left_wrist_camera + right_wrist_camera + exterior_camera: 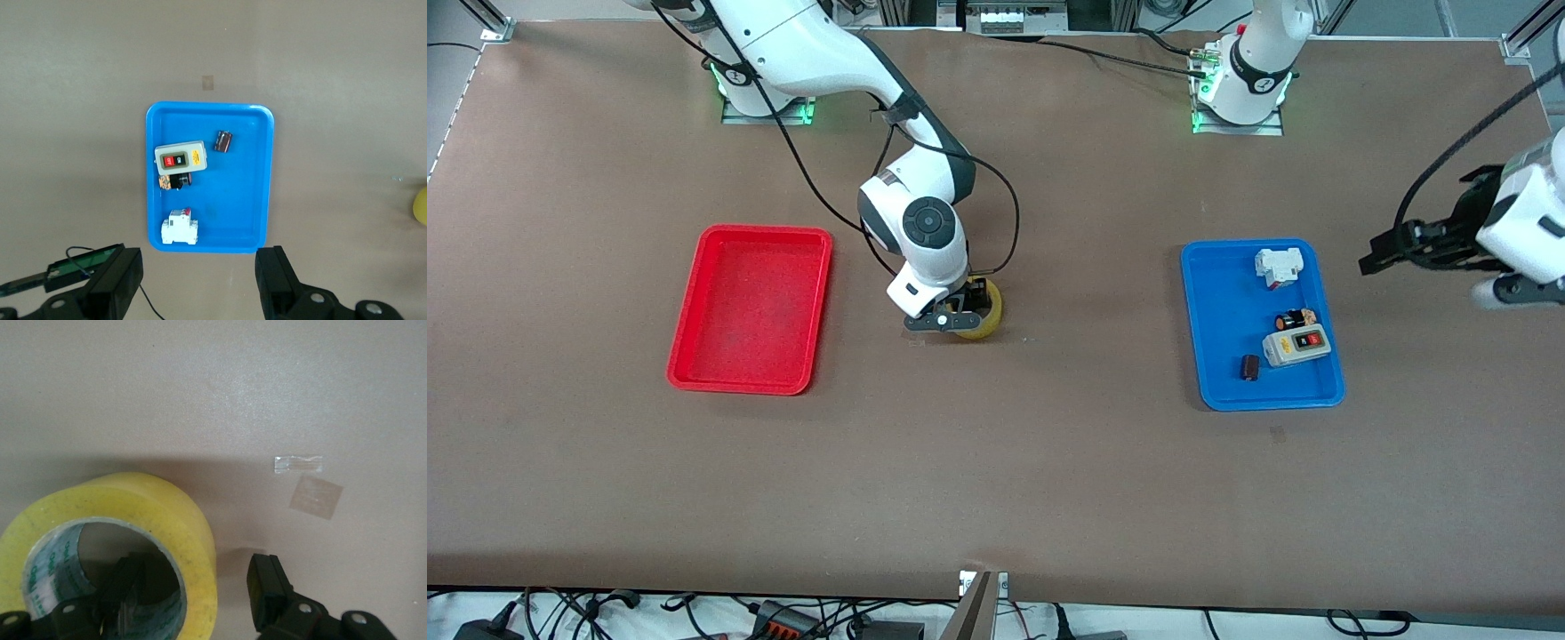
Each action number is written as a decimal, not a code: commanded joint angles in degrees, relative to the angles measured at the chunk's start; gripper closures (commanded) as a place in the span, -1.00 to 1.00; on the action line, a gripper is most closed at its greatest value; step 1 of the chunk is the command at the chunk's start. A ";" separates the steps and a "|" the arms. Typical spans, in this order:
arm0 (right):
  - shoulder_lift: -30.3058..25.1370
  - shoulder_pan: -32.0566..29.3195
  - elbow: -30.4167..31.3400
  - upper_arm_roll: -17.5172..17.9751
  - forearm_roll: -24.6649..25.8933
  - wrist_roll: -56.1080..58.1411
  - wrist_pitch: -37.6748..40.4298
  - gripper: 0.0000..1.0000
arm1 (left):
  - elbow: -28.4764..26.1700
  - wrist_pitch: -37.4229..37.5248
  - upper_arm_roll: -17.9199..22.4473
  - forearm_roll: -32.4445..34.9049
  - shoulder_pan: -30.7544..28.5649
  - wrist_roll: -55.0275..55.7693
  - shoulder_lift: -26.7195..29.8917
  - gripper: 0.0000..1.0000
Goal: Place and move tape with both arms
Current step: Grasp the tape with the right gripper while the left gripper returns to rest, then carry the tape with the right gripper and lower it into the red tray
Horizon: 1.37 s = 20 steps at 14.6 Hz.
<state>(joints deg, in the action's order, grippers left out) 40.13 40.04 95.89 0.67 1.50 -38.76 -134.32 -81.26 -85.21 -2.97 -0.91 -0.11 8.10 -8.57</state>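
Tape (pixel 976 311) sits mid-frame on the table (pixel 1049 462), outside both trays. Our right gripper (pixel 951 318) straddles its wall, jaws open, not yet clamped. Left gripper (pixel 1383 258) waits open at the right edge, so transfer remains.

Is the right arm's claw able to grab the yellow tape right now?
Probably yes. The right gripper is already down at the tape on the table between the two trays, one finger inside the hole and the other outside the wall. Nothing blocks it.
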 commanded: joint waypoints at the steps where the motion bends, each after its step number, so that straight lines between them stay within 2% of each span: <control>1: 0.30 0.65 -0.70 -0.50 -0.26 -1.06 -0.33 0.20 | -4.33 -0.04 1.13 -0.85 2.65 -1.07 2.16 -1.00; 3: 0.04 0.65 -0.70 -0.50 -0.26 -1.23 -0.16 0.86 | -4.79 -1.00 1.13 -2.59 1.96 -2.99 2.16 -1.00; 4: -0.23 0.65 -0.70 -0.50 -0.35 -1.23 0.02 0.96 | -4.70 -1.70 1.13 -3.13 1.96 -3.79 2.16 -1.00; 7: -3.03 0.04 -0.70 -0.50 -0.35 -1.76 0.63 0.99 | -3.82 -0.92 0.95 -3.13 2.04 -3.01 1.90 -1.00; 13: -15.15 -7.24 0.70 -0.76 -0.27 1.66 14.41 1.00 | -3.82 -1.45 0.60 -3.13 2.04 -3.71 1.81 -1.00; 16: -24.28 -13.22 8.06 -0.67 -0.35 7.53 15.84 1.00 | -4.44 -1.45 0.16 -2.43 2.48 -3.62 1.90 -1.00; 20: -33.08 -19.99 19.93 -0.76 -0.27 16.59 14.53 1.00 | -4.61 -1.18 0.07 -1.03 2.48 -3.62 1.90 -1.00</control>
<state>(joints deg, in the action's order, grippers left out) 13.41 22.47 107.28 -0.88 1.51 -26.10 -117.86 -84.94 -86.28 -2.94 -2.83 2.26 5.83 -7.62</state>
